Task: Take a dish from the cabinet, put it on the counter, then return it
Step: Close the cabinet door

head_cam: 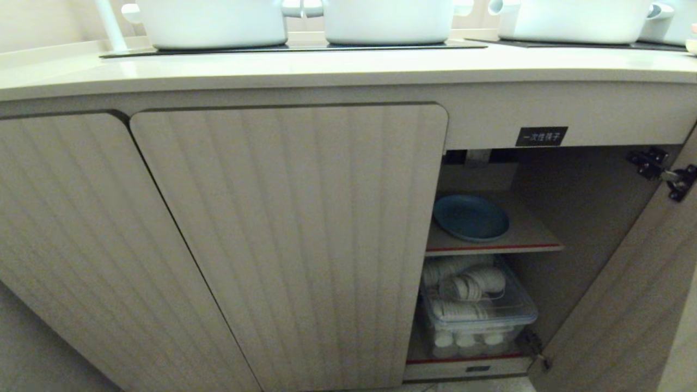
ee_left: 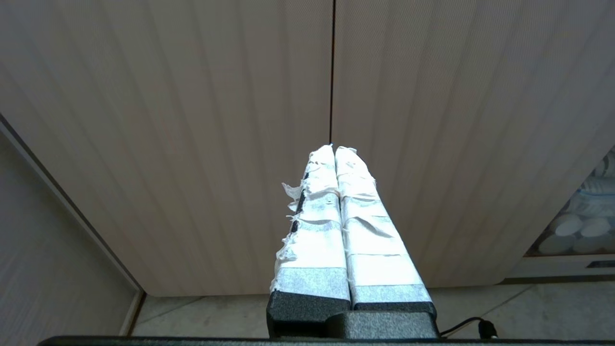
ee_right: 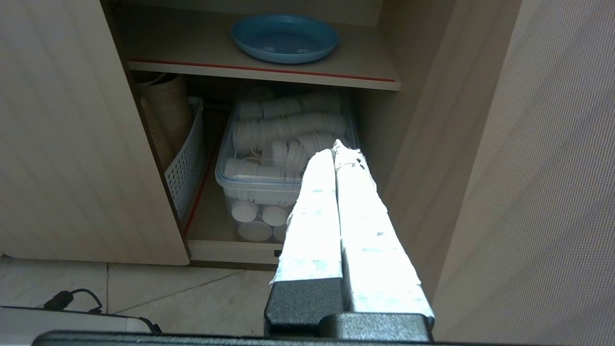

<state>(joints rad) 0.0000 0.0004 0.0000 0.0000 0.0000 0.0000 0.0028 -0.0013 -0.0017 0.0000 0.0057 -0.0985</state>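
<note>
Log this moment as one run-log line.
round matte light-blue dish: on inner shelf | beige ribbed cabinet: right door open | left tool: shut, empty | right tool: shut, empty

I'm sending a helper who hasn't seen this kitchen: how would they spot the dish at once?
Under the counter, find the cabinet whose door stands open. On its inner shelf lies the dish, alone, round, shallow and blue; everything in the clear bin below is white.

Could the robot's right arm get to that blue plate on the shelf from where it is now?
Probably yes. The cabinet door on that side stands open, and the blue plate lies alone on the shelf with nothing before it. The right pincer, shut and empty, points into the opening below it.
</note>
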